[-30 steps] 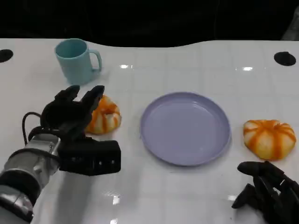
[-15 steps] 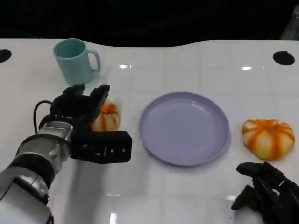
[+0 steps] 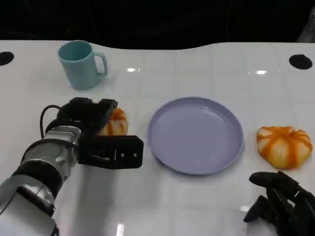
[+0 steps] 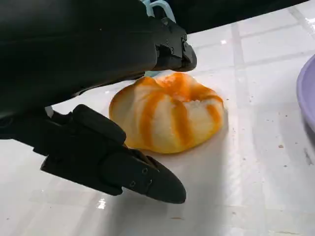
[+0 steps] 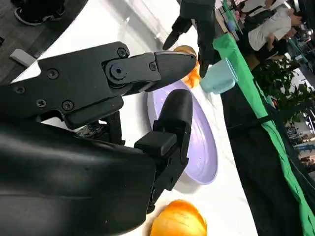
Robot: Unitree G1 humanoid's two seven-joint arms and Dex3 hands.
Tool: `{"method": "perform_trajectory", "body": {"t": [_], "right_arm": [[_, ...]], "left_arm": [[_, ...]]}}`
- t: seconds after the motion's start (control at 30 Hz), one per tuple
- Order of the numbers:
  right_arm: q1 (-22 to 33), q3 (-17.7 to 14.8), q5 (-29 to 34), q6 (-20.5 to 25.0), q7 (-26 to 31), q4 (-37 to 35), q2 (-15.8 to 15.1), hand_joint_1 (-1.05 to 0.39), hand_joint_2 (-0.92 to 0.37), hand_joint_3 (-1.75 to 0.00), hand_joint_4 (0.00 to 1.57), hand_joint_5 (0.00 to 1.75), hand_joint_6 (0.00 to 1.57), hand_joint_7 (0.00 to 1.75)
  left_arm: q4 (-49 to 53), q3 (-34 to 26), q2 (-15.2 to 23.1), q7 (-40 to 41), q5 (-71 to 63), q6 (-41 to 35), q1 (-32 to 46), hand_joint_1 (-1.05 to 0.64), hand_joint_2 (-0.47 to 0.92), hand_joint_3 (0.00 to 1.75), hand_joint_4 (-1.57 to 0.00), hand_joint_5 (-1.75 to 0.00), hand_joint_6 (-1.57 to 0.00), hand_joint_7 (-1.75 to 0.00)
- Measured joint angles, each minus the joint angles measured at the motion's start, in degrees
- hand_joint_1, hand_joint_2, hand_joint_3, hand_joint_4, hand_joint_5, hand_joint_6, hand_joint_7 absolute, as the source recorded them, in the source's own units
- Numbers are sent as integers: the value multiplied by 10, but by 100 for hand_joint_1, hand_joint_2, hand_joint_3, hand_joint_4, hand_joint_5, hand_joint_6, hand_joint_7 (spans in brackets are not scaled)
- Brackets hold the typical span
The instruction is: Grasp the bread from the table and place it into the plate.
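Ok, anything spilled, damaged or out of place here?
Nothing stands out. The plate is empty and level, the mug upright, both bread rolls lie intact on the table, and the left hand is around one.

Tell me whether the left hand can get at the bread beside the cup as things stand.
Probably yes. The left hand is already at that bread, fingers apart on either side of it, nothing between them. The mug stands clear behind.

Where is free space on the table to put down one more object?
Bare table lies between the cup and the plate, and along the near edge between both hands. It is crowded where the left hand closes around the bread.
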State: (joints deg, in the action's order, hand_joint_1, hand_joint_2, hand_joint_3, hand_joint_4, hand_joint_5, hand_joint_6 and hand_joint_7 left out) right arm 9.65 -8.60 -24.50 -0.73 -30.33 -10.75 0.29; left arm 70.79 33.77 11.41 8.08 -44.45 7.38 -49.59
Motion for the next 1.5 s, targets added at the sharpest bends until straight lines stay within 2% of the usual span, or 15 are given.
{"method": "perform_trajectory", "body": {"t": [0.37,0.43,0.5,0.57,0.6,0.63,0.67,0.7,0.77,0.8,0.83,0.9,1.13,1.5], "right_arm": [[6,1,0,3,0,6,0,-64,-92,-22,63,150,72,93],[6,1,0,4,0,6,0,-63,-92,-21,64,150,72,93],[8,1,-3,7,-1,9,0,-63,-92,-21,64,149,71,93],[11,1,-7,9,-2,12,0,-62,-92,-21,64,149,71,93],[12,1,-8,9,-2,12,0,-62,-92,-21,64,148,71,93],[12,1,-8,10,-2,13,-1,-62,-92,-21,64,148,71,93],[13,1,-8,10,-3,14,-1,-62,-92,-21,64,148,71,93],[13,1,-9,11,-3,15,-1,-62,-92,-21,64,148,71,93],[13,1,-10,11,-3,17,-1,-62,-92,-21,65,148,71,93],[14,1,-10,11,-3,18,-1,-62,-92,-21,65,148,71,94],[14,1,-10,11,-3,18,-1,-63,-92,-21,65,148,71,94],[14,1,-10,11,-4,19,-1,-63,-92,-21,65,148,71,94],[18,1,-10,18,-3,25,-1,-63,-92,-20,66,147,72,94],[18,1,-16,18,-3,25,-1,-62,-92,-21,65,148,71,93]], "left_arm": [[23,4,-13,1,1,-11,-3,-56,80,0,-14,-15,-26,-1],[25,4,-13,2,2,-11,-3,-29,89,1,-39,-12,-44,-3],[31,0,-16,12,6,-12,-3,-21,91,7,-62,-14,-64,-6],[36,-4,-16,30,9,-12,-3,-20,92,8,-70,-15,-71,-7],[36,-5,-16,37,11,-11,-3,-26,92,4,-85,-61,-97,-7],[37,-5,-16,49,12,-10,-3,-28,92,3,-86,-85,-107,-6],[38,-4,-16,62,10,-9,-3,-29,92,2,-86,-97,-112,-5],[38,-3,-16,75,8,-8,-3,-30,92,1,-81,-135,-116,-4],[38,0,-15,92,4,-6,-3,-29,92,8,-75,-163,-127,-9],[38,0,-14,97,4,-5,-3,-28,92,15,-73,-170,-102,-74],[39,0,-14,102,5,-4,-3,-28,92,17,-73,-172,-83,-116],[40,-1,-13,109,5,2,-3,-25,92,19,-75,-174,-67,-154],[40,-16,-5,148,20,35,14,-19,92,28,-76,-175,-55,-174],[24,-45,15,177,50,97,41,-18,92,32,-75,-175,-54,-167]]}}
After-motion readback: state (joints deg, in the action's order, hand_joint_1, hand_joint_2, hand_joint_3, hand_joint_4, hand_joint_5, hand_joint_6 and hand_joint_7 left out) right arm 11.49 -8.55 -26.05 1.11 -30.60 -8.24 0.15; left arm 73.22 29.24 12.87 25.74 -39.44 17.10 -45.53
